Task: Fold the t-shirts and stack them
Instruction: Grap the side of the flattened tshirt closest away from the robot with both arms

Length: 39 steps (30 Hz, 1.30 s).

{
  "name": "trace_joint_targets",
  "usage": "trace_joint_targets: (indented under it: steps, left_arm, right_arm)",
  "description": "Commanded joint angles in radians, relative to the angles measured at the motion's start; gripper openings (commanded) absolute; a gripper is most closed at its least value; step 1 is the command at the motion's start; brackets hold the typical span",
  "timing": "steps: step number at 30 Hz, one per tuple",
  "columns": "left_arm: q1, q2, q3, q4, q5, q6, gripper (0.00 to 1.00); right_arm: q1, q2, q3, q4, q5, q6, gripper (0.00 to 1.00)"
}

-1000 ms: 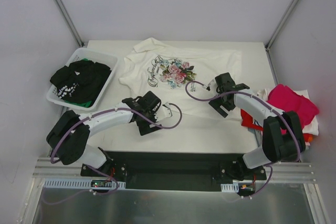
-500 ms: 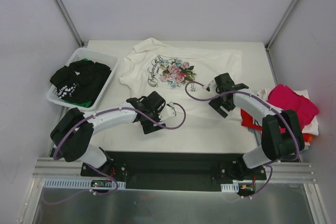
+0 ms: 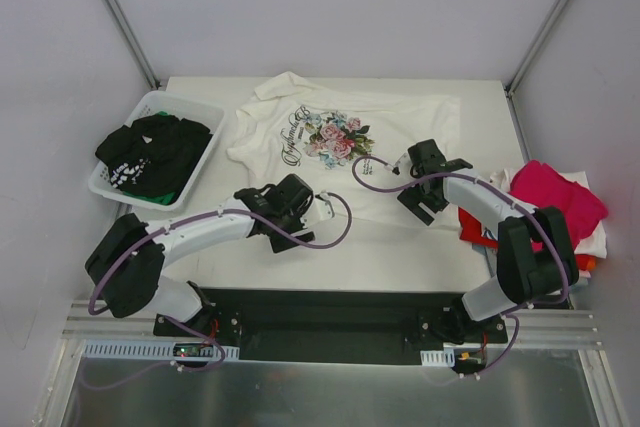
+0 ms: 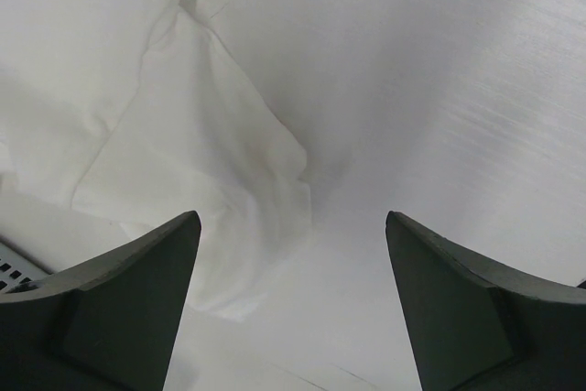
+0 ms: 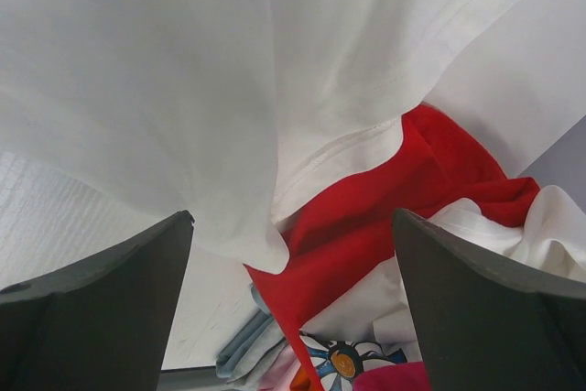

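1. Eased the left end effector slightly rightward over the last second, jaws spread and holding nothing. Left the right end effector nearly in place, likewise wide and empty.
2. Counter: carries all the laundry.
3. Floral white t-shirt: lies print-up and unfolded across the middle and back. Reaches the red t-shirt with its right hem.
4. Heap of t-shirts: sits at the right edge, magenta on top.
5. Black t-shirt: rests in the white basket at the left.
6. Probably at the start of the first fold, hovering over the near corners.
7. Next: lower both, pinch white cloth only, avoid snagging red, then lift evenly.
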Motion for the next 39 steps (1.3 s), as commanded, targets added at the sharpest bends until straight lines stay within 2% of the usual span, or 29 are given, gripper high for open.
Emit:
trace_joint_targets:
  steps: [1, 5, 14, 21, 32, 39]
  left_arm:
    - [-0.010, -0.042, -0.036, -0.003, -0.078, -0.006, 0.82]
    - [-0.007, -0.047, -0.071, 0.036, -0.138, 0.017, 0.82]
    - [0.027, -0.013, -0.093, 0.070, -0.148, 0.041, 0.79]
    - [0.091, 0.041, -0.060, 0.077, -0.084, 0.060, 0.70]
    - [0.094, 0.073, -0.067, 0.076, -0.014, 0.049, 0.69]
    - [0.114, 0.102, -0.054, 0.077, 0.097, 0.020, 0.68]
  right_arm:
    - [-0.007, -0.004, 0.001, -0.002, 0.013, 0.002, 0.93]
    - [-0.020, -0.009, 0.000, -0.004, 0.011, -0.004, 0.93]
    - [-0.055, -0.029, -0.009, -0.001, -0.007, -0.017, 0.91]
    - [-0.060, -0.031, -0.011, -0.005, -0.016, -0.017, 0.89]
    - [-0.066, -0.008, 0.001, -0.005, -0.023, -0.017, 0.87]
    - [-0.081, -0.003, 0.009, -0.010, -0.047, -0.023, 0.87]
